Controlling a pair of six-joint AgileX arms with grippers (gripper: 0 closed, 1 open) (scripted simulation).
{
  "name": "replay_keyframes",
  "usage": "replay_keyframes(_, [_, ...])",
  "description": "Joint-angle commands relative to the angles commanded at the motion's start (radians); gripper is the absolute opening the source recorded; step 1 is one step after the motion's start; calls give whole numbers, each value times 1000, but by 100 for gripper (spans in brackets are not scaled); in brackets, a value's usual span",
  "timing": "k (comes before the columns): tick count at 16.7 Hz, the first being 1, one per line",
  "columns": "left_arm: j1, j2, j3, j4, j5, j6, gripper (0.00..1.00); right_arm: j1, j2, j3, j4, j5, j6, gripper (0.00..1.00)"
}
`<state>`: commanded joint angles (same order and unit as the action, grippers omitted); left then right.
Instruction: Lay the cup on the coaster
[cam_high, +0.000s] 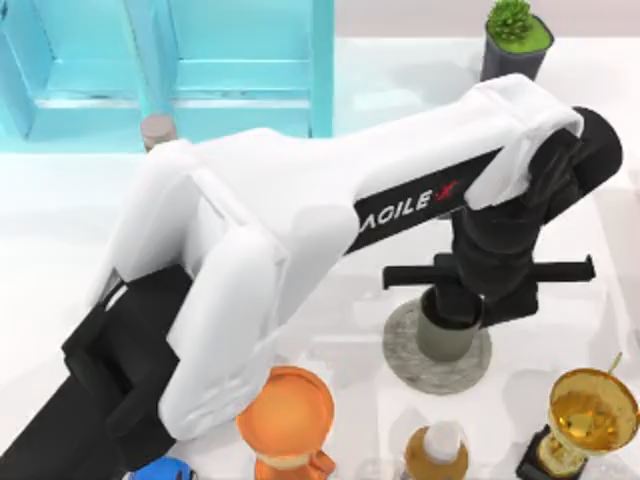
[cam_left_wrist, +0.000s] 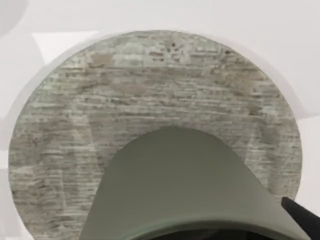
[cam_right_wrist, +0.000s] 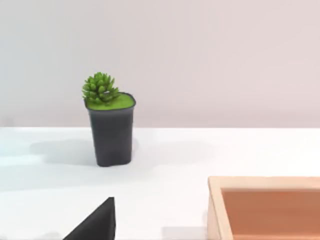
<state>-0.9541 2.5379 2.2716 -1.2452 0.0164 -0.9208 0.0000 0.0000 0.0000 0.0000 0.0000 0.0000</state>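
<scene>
The left gripper (cam_high: 455, 312) stands directly over the cup (cam_high: 443, 335), which sits on the coaster (cam_high: 405, 345). Close below it crowd an orange mug (cam_high: 287, 412), a small bottle (cam_high: 437, 452) and a gold trophy (cam_high: 590, 410). Bare table (cam_high: 60, 230) lies open toward the potted plant (cam_high: 515, 40).

The cup (cam_high: 443, 335), a small plain grey-green cylinder without a handle, is positioned upright over the coaster (cam_high: 402, 345), toward the table's right side. The coaster, a flat round grey disc with a mottled stone-like surface, is laid flat on the white table and is wider than the cup.
</scene>
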Motion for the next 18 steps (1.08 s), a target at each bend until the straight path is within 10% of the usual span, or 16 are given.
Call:
replay_keyframes(12, [0, 0, 0, 0, 0, 0, 98, 0, 0, 0, 0, 0, 0, 100])
replay_keyframes(18, [0, 0, 0, 0, 0, 0, 100, 0, 0, 0, 0, 0, 0, 100])
